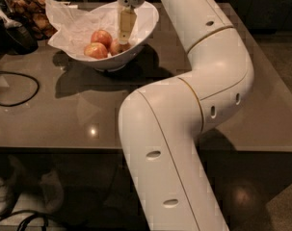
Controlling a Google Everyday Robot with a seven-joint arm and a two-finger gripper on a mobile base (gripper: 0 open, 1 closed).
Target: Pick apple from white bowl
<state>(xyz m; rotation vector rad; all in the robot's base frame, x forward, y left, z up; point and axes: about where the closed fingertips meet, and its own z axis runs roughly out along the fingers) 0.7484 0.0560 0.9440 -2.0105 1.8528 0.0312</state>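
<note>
I see the pale tan gripper point(124, 38) inside the glossy white bowl point(149, 22) near the worktop's far edge, by the dull brownish-red apple point(115, 48). A brighter red apple point(102, 36) and an orange-yellow streaked apple point(94, 51) lie on white paper point(71, 24). The worktop point(63, 114) is grey-brown, the cable point(20, 99) black, the arm point(208, 81) cream-white.

White bowl point(138, 44): large, glossy, slanted uneven rim, upright, lined with crumpled white paper point(73, 23). It stands near the far edge of the table point(63, 109), toward the far-left corner. Apple point(115, 48): small, round, dull brownish-red, on the paper at the right side of the bowl's bottom, close to the right wall. Gripper point(123, 40) reaches down inside the bowl, its tip right at the apple's top; contact is unclear.
</note>
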